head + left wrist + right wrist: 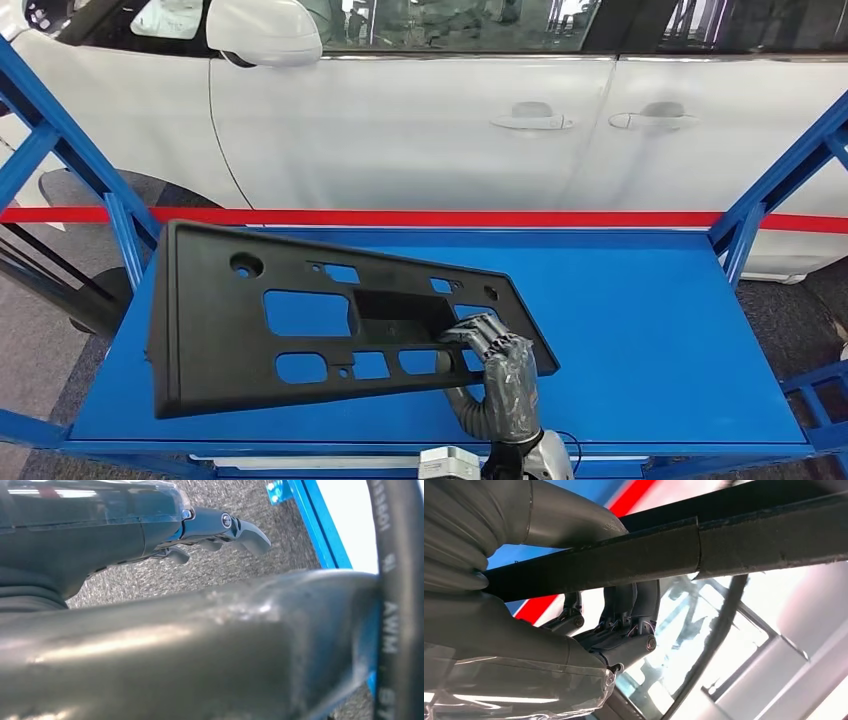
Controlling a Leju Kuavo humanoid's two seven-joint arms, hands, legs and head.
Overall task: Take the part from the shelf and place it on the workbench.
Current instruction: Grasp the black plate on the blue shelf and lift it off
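I have the right hand [497, 362] up from the near edge of the blue surface [650, 330], and it is grasping the black panel [300, 320] at the panel's near right corner. On the head view the dark fingers curl over the panel's edge beside one of its cut-out windows, with the grey ribbed cover of the wrist below them. On the right wrist view the same hand [614, 630] shows fingers [631, 605] hooked over the panel's thin black rim [624, 560], the thumb on the other side of it, so the grip is a firm clench on the rim.

From that hand the panel stretches away to the left and a little forward, tilted, its far left end higher in the picture. It lies over the surface; whether its left part touches the surface or hangs just above it I cannot tell. It has several rectangular openings and a round hole near the far left corner.

Beyond the hand, past the far edge of the surface, runs a red strip [450, 217], and behind it stands a white car [400, 120] with two door handles.

The left hand [220, 527] hangs over grey carpet [225, 570], its fingers slightly curled and apart with nothing in them, released. A blue frame bar [320, 530] runs beyond its fingertips.
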